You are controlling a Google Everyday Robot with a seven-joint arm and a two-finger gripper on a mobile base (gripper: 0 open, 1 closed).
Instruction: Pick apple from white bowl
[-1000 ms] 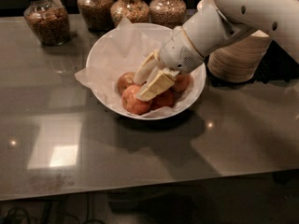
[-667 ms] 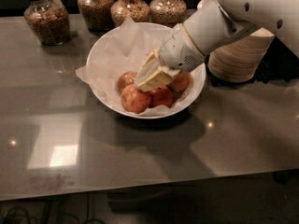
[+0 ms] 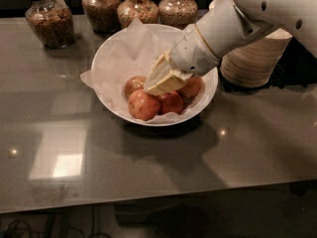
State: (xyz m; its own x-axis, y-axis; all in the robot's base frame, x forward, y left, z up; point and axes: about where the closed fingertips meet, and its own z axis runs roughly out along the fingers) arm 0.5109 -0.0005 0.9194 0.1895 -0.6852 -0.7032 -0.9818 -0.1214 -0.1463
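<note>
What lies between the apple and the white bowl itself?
Crumpled white paper, per the camera view. The end effector sits inside the white bowl, right by the apple.

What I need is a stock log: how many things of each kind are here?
Apples: 4 showing
Glass jars: 4
White bowl: 1
Stack of paper bowls: 1
Gripper, down in the white bowl over the apples: 1
Total: 11

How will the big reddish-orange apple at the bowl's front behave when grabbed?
The apple looks round and glossy, so it may slip or roll under a pinch. It touches a redder apple on crumpled paper in the white bowl, so neighbours probably shift. The gripper is over the pile, just behind it.
</note>
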